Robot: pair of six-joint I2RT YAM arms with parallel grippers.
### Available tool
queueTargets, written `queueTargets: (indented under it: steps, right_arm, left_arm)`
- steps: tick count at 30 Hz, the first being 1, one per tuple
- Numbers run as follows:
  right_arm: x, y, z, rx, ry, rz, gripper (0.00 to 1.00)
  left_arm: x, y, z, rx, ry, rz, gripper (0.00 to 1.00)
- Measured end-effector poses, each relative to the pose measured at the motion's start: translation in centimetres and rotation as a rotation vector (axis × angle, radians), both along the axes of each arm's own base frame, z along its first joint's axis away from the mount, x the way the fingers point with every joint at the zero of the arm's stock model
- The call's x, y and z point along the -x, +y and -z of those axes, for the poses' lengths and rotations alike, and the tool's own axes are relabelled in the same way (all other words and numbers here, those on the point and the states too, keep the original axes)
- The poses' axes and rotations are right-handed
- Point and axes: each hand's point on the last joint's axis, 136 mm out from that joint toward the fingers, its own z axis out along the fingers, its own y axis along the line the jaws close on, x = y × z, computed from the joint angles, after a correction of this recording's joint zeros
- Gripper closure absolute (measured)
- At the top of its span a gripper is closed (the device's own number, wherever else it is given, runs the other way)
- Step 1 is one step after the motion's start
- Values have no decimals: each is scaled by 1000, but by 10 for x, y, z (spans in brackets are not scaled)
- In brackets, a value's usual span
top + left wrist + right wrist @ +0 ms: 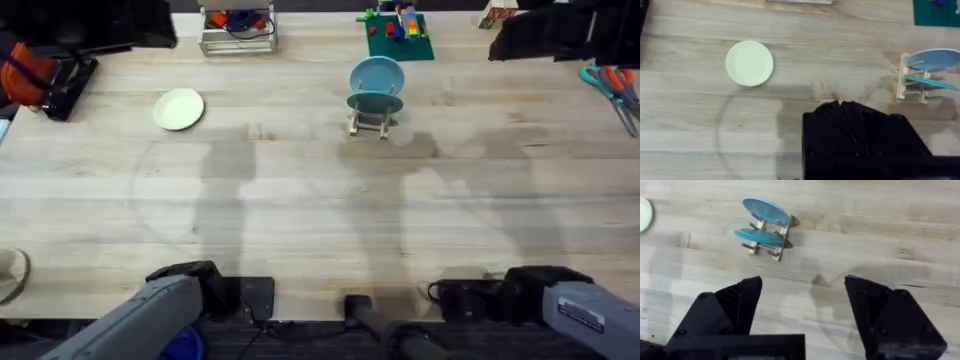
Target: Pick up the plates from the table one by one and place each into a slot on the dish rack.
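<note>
two blue plates in rack, cream plate flat on counter

right tool (802, 315): fingers spread wide, a broad gap of bare counter (300, 210) between them, nothing held. it sits high over the counter, away from the right arm's base.

left tool (845, 107): in the left wrist view the black fingers read as one dark mass with no visible gap, tips meeting well above the wood. can't tell for sure if fully closed. nothing seen in it.

dish rack (372, 122): small light-wood dowel rack, standing on the counter well ahead of the right tool and slightly toward the left arm's side of it. from the left tool it's ahead and off toward the right arm's side.

blue plates: two in the rack. one light blue plate (377, 76) stands on edge in a rear slot, tilted back. second blue plate (375, 102) sits in a nearer slot, leaning lower, closer to flat. both touch the dowels; they are apart from each other.

cream-green plate (179, 109): lying flat on the counter, well ahead of the left tool, clear of the rack and nothing touching it. it also shows at the edge of the right wrist view, far to the side of the rack.

wire basket (238, 30) with red and blue items sits at the far edge of the counter, beyond the cream-green plate.
</note>
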Motion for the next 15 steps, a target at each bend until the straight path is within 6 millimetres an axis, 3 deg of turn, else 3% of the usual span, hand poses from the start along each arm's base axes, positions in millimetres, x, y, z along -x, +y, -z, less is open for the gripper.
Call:
queueTargets:
  steps: [9,15]
  right_arm:
    - [0,0,0,0,0,0,7]
    - [0,0,0,0,0,0,7]
  left_arm:
    - [-3,61,12,92,9,-87,961]
    - [-19,95,28,162,-8,-83,962]
